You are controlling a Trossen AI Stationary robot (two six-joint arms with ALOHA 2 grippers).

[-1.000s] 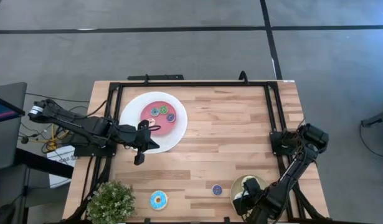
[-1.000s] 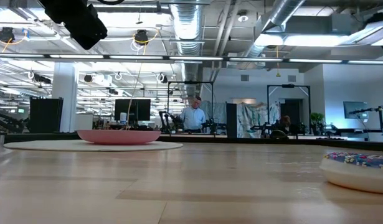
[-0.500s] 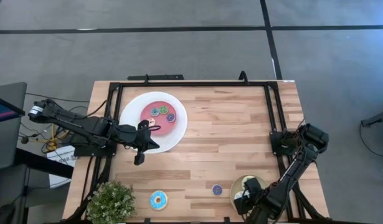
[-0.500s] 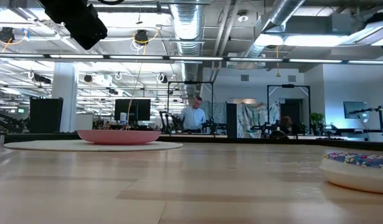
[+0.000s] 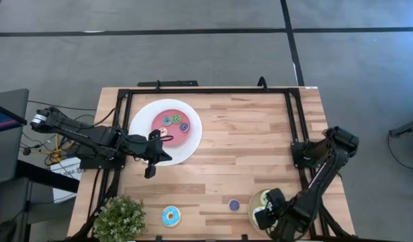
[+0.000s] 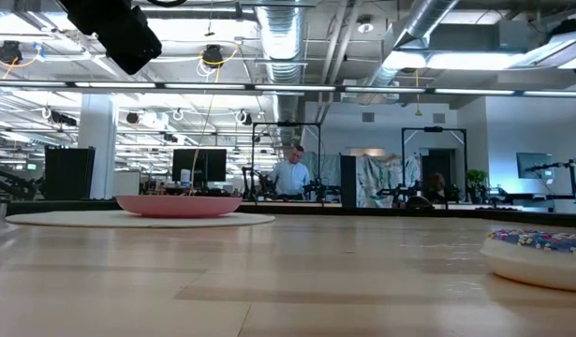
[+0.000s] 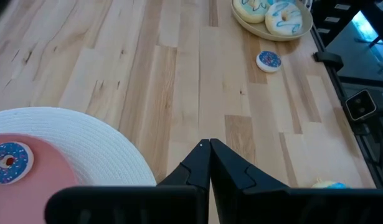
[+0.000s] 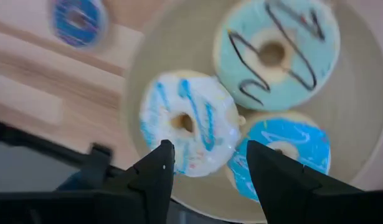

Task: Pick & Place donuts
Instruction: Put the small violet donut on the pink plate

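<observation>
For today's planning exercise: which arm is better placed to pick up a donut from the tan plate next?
Likely the right. Its open claw hovers directly over the cream donut on the tan plate, while the left claw is shut beside the pink plate, far across the table.

Tan plate (image 8: 359, 124) holds a cream donut (image 8: 186, 123) streaked blue, a light green donut (image 8: 276, 53) (dark squiggles) and a blue donut (image 8: 284, 158).

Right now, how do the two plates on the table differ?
The pink plate lies on a white placemat and holds tiny donuts. The tan plate is plain and holds three bigger donuts. The pink plate sits beside the left gripper; the tan plate lies under the open right gripper. Both are round.
</observation>
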